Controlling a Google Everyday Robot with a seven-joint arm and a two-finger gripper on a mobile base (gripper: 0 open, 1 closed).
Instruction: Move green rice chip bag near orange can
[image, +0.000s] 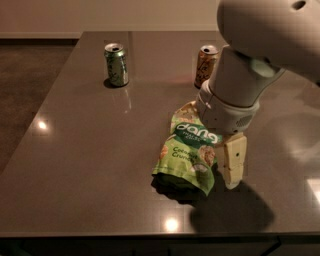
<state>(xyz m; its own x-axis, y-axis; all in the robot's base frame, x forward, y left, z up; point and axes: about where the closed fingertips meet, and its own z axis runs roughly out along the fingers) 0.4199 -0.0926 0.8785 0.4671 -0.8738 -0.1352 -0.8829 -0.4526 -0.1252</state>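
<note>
The green rice chip bag (186, 159) lies on the dark table (90, 165), front of centre, its "dang" label facing up. The orange can (205, 64) stands upright at the back, beyond the bag, its right side partly hidden by my arm. My gripper (214, 142) is low over the bag's upper right part. It is open: one cream finger (234, 161) hangs beside the bag's right edge, and the other shows at the bag's top edge. It grips nothing.
A green can (116, 64) stands upright at the back left. The table's front edge (150, 234) runs just below the bag. My large white arm (250, 60) fills the upper right.
</note>
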